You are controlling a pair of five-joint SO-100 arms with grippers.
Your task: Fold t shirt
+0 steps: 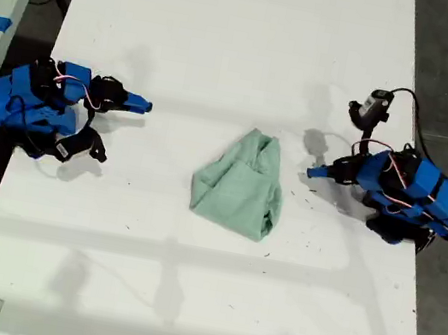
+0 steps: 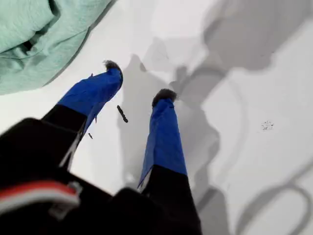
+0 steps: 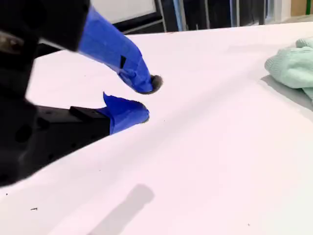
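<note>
Mint-green t shirt (image 1: 241,186) lies bunched mid-desk (image 1: 229,38) between my first gripper (image 2: 138,82) and my second gripper (image 3: 146,98), both slightly parted and empty; grabbing several layers could botch the fold.

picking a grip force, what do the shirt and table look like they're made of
Shirt: soft mint-green knit fabric, probably cotton jersey, matte; it bunches in loose wrinkles and folds. Table: hard, smooth white surface, maybe laminate or painted board, faintly glossy; it carries soft shadows and small dark specks.

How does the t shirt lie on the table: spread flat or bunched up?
Bunched up: the t shirt sits as a wrinkled, overlapping lump, no sleeves laid out.
</note>
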